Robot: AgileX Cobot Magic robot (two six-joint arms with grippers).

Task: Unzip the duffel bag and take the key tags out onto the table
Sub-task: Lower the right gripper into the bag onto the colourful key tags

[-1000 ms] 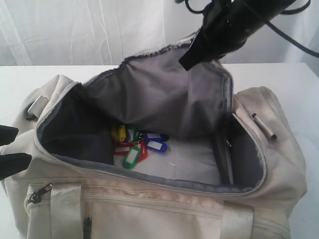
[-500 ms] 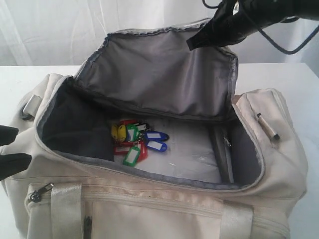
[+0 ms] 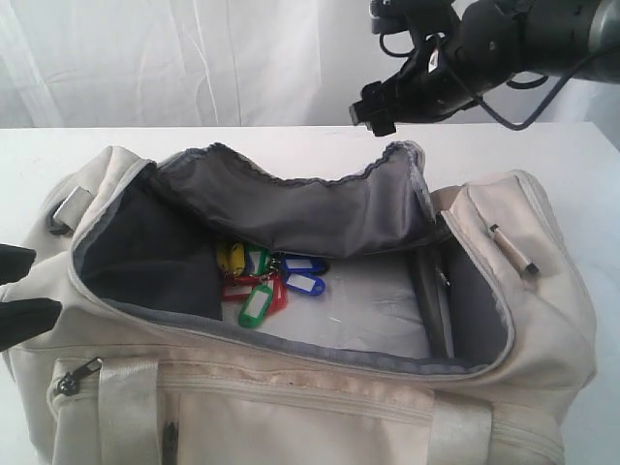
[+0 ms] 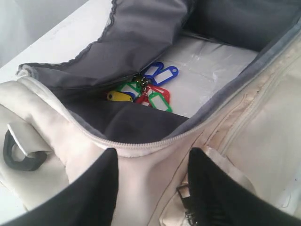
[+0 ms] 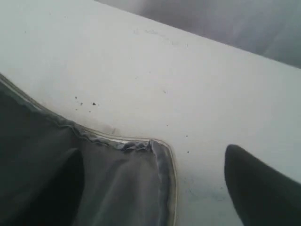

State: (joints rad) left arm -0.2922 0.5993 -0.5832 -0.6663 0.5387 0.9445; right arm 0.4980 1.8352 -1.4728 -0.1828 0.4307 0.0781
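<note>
The cream duffel bag [image 3: 291, 407] lies unzipped on the white table [image 3: 291, 140], its grey-lined lid flap [image 3: 310, 208] slumped over the back of the opening. The key tags [image 3: 266, 276], blue, green, red and yellow, rest on the pale floor inside. My right gripper [image 3: 373, 111] hangs open above the flap's far right corner with nothing in it; the right wrist view shows its fingers spread over the flap's edge [image 5: 117, 188] and the table [image 5: 164, 70]. My left gripper [image 3: 44, 286] hangs open and empty by the bag's left end. In the left wrist view, this gripper's fingers are spread over the bag, the key tags [image 4: 146, 89] beyond.
A white curtain [image 3: 145, 58] hangs behind the table. A grey zipper pull [image 3: 77, 376] sits on the bag's front left corner, a strap tab [image 3: 513, 247] on its right end, a black D-ring [image 4: 19, 157] at the left end. Bare tabletop lies behind the bag.
My right gripper held the lid flap raised, then opened and let it go. The flap has dropped back over the rear of the opening. The left gripper has not moved.
</note>
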